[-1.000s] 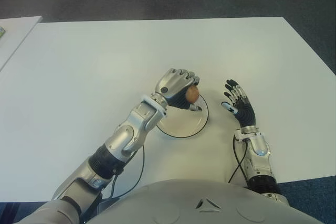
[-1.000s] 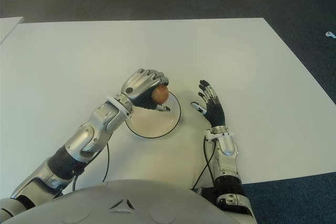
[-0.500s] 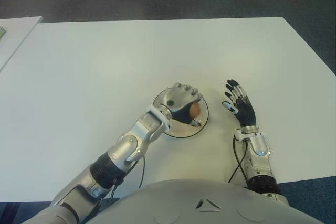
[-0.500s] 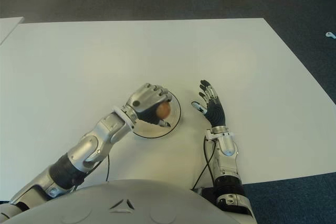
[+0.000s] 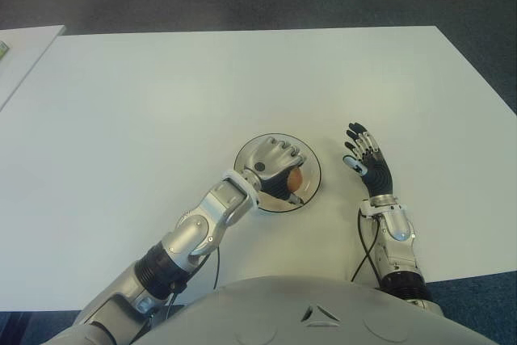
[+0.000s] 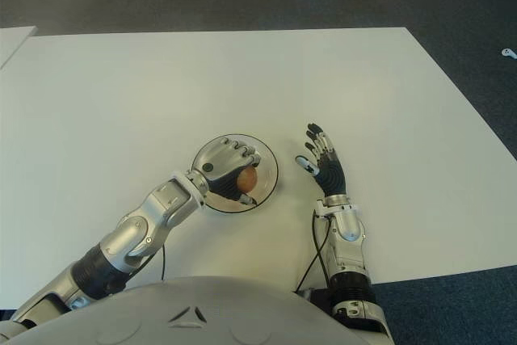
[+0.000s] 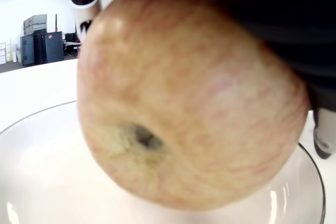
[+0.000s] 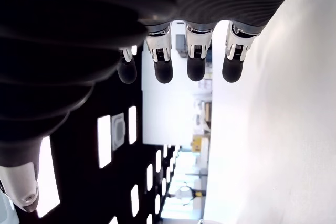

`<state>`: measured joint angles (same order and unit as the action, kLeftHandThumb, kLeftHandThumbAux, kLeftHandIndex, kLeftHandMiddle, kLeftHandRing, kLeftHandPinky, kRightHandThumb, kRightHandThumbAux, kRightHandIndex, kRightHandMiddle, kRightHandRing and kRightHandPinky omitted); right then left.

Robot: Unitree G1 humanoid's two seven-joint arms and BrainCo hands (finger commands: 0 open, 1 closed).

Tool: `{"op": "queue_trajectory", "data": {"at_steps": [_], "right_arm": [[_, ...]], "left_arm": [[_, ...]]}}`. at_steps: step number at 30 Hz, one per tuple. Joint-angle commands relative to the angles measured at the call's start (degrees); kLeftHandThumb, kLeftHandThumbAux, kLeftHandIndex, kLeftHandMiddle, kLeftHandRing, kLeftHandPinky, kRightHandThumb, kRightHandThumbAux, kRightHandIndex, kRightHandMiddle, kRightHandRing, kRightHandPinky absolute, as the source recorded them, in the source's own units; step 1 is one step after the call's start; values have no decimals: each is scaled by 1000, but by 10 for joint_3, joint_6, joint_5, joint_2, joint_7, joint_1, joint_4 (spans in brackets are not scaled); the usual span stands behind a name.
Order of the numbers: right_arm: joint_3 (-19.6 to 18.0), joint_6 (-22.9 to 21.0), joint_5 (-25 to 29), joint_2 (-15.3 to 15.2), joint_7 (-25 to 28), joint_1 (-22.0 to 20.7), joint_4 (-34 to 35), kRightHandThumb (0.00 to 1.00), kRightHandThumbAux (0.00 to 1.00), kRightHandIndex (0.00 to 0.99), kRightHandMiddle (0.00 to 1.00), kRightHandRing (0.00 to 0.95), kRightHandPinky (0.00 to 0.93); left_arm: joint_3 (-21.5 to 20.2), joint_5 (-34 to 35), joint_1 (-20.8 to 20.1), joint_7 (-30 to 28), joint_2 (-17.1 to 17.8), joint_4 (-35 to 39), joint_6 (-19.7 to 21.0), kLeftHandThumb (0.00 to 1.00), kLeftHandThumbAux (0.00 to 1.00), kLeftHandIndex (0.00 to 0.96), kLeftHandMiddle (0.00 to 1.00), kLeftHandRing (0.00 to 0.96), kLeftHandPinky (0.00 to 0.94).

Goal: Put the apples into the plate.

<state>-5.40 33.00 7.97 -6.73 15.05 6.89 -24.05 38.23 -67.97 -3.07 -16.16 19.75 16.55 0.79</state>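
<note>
left hand (image 5: 275, 166): fingers clamped on apple (image 5: 294, 177), low over plate (image 5: 311, 169), frame centre | right hand (image 5: 367, 162): fingers apart, empty, right of plate | white counter (image 5: 161, 103)

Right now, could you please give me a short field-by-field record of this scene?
apple: one, grasped by the left hand, over the plate
plate: round, white, dark-rimmed, on the white table
apple on plate: cannot tell whether they touch
right hand: open, idle, to the right of the plate
other apples: none in view
</note>
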Motion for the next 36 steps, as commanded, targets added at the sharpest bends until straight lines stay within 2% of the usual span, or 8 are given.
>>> {"op": "queue_trajectory", "data": {"at_steps": [1,16,27,36], "right_arm": [[18,-41,2,44,-5,69,-53,112,551,0,0,0,0],[20,-40,-13,46,-27,72,-43,110,551,0,0,0,0],[19,-42,-9,47,-23,71,-42,111,547,0,0,0,0],[17,-41,-3,49,-20,70,-44,116,541,0,0,0,0]], "left_arm": [[-10,6,7,-12,2,4,-1,734,683,436,818,859,853],[-15,8,18,-12,-4,-10,2,734,684,438,837,863,809],[-17,5,19,-11,-6,-19,5,734,684,437,839,865,827],[-17,-6,14,17,0,-28,-6,734,684,437,834,862,837]]}}
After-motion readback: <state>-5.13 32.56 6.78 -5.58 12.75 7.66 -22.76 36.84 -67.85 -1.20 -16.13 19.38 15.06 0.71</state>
